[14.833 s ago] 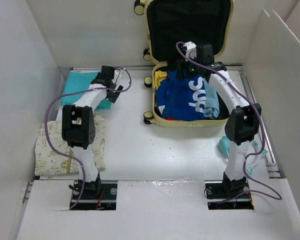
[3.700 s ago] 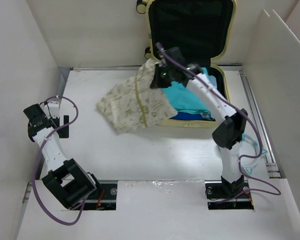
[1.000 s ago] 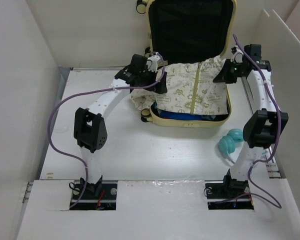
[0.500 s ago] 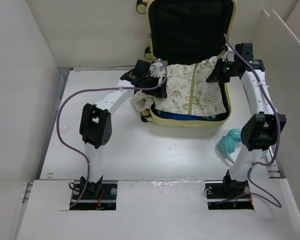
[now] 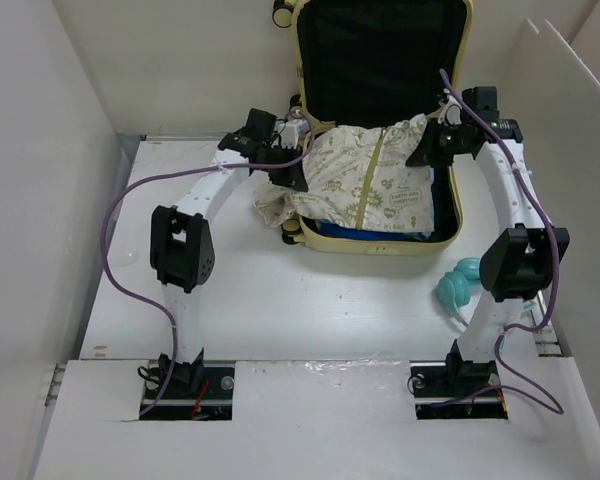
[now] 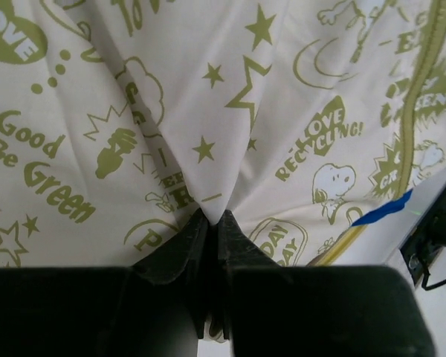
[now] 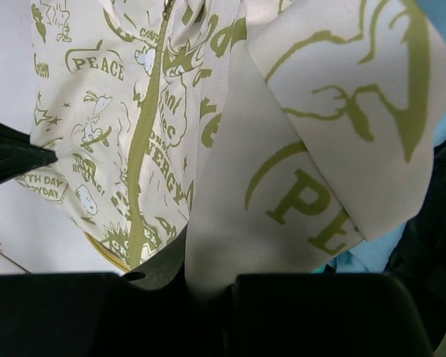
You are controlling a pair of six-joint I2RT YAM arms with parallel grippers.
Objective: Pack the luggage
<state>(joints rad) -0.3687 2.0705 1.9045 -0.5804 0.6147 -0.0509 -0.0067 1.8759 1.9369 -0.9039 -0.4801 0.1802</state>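
Left pincer (image 5: 294,176) and right pincer (image 5: 423,157) pinch the cloth (image 5: 365,185) — luggage (image 5: 380,246) beneath.

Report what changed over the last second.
The left gripper and right gripper shifted leftward, pinching the cream printed garment, dragging it left and uncovering the right inner side of the luggage. Nothing was released. The luggage stays open; the teal item beside it is unmoved.

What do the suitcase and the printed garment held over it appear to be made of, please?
The luggage looks like hard plastic: smooth, pale yellow, rigid rounded rim, with black fabric lining. The printed garment looks like thin woven cloth, matte; it creases and drapes where the left gripper pinches it.
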